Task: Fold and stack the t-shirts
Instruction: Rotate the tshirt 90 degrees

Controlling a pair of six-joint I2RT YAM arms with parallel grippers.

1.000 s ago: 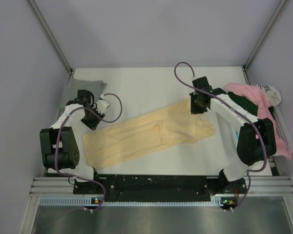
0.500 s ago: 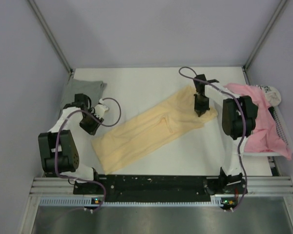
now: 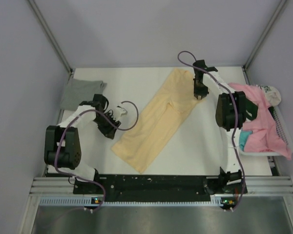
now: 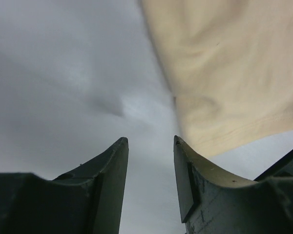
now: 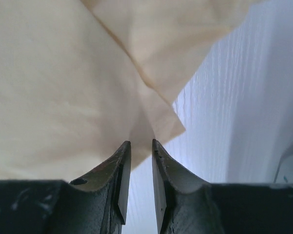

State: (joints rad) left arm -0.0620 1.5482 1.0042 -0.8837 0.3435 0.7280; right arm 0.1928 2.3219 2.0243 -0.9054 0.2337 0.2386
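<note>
A pale yellow t-shirt (image 3: pixel 158 117) lies flat and long on the white table, running diagonally from the far middle to the near left. My right gripper (image 3: pixel 200 95) is at its far right edge. In the right wrist view the jaws (image 5: pixel 141 142) stand narrowly apart, with a corner of the shirt (image 5: pixel 63 87) loose beneath their tips. My left gripper (image 3: pixel 112 132) is low on the table just left of the shirt's near end. It is open and empty (image 4: pixel 150 141), with the shirt's hem (image 4: pixel 234 73) ahead to its right. A folded grey t-shirt (image 3: pixel 80 90) lies at the far left.
A white basket (image 3: pixel 282 127) at the right edge holds a heap of pink cloth (image 3: pixel 263 131) with a bit of teal (image 3: pixel 241 142) showing. Grey walls close in the table on the left, back and right.
The right gripper has dragged the yellow shirt's end towards the far side, swinging the shirt from nearly crosswise to steeply diagonal. The left gripper has moved right, towards the shirt's near end.
</note>
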